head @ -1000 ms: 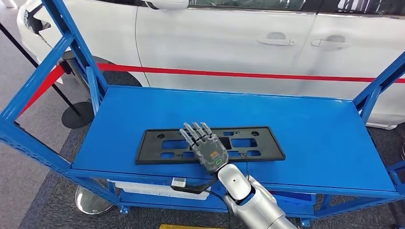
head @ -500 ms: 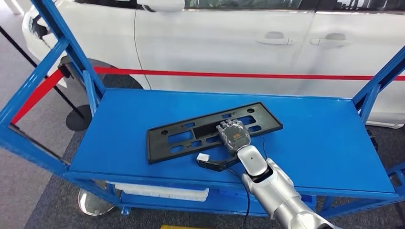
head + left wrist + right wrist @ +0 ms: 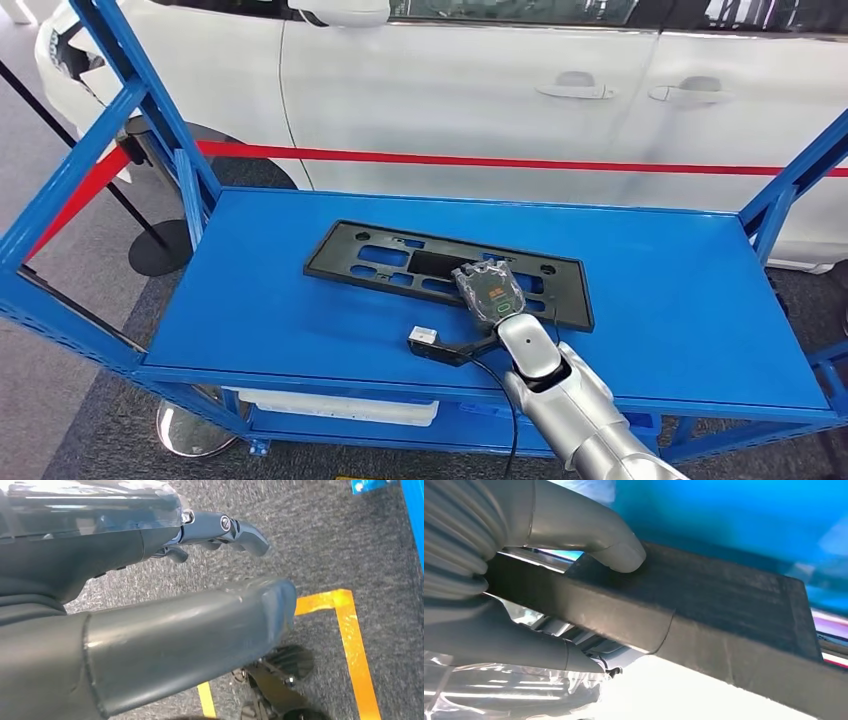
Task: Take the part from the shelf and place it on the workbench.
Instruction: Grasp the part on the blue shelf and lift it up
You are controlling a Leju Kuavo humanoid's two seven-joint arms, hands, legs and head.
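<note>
While my right hand (image 3: 489, 291) clamps the part (image 3: 400, 256); it has swung flatter above the shelf (image 3: 680, 300) | right hand now lower; left hand (image 3: 150, 630) grip: cannot tell

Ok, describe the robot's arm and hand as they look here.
The right arm is glossy silver with a rounded wrist joint. Its right hand is dark grey, with an orange marking and green ring on its back. A black cable runs alongside, from a small white-capped module.

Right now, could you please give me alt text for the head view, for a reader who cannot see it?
The robot's right hand grips the near edge of a long black plastic part over the top of a blue shelf. Behind the shelf run a red barrier tape and the side of a white car.
</note>
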